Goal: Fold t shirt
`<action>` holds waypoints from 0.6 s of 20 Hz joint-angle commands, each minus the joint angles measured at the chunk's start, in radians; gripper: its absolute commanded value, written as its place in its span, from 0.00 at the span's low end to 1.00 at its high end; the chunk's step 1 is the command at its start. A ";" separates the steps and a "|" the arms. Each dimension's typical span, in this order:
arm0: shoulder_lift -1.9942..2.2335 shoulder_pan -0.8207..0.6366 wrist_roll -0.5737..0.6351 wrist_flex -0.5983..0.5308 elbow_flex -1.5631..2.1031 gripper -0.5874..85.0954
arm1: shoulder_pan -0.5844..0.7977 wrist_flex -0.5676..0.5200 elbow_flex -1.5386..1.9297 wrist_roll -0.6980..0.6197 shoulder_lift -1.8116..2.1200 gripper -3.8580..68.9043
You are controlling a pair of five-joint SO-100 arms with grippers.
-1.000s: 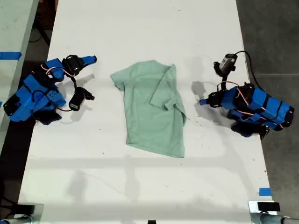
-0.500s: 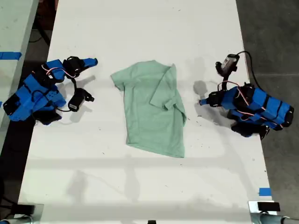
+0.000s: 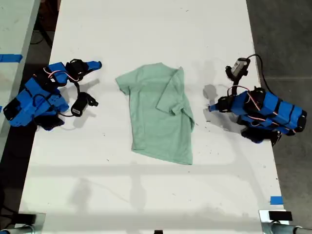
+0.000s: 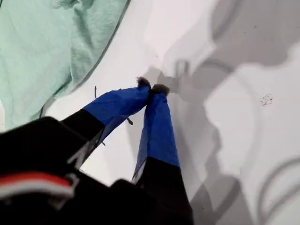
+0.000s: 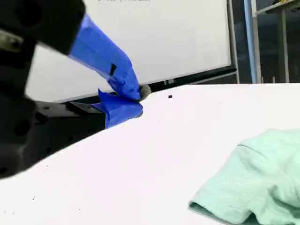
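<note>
The t shirt (image 3: 161, 113) lies partly folded mid-table (image 3: 146, 29), clear of both arms. My first gripper (image 4: 151, 86), jaws together and empty, sits near its sleeve; my second gripper (image 5: 136, 99), likewise closed, rests well apart.

A robotics lab: long white worktable (image 3: 146, 29), blue tape marks (image 3: 276, 200), bare grey floor (image 3: 282, 34).

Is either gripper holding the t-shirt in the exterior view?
No: the t shirt lies flat on the table, apart from both arms.
</note>
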 commanded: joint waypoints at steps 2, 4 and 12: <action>0.006 -0.020 -0.023 0.003 0.040 0.00 | -0.005 0.008 0.031 0.023 0.012 0.07; 0.006 -0.017 -0.023 0.005 0.040 0.00 | -0.005 0.012 0.031 0.031 0.012 0.07; 0.006 -0.025 -0.023 0.005 0.040 0.00 | -0.006 0.014 0.031 0.037 0.012 0.07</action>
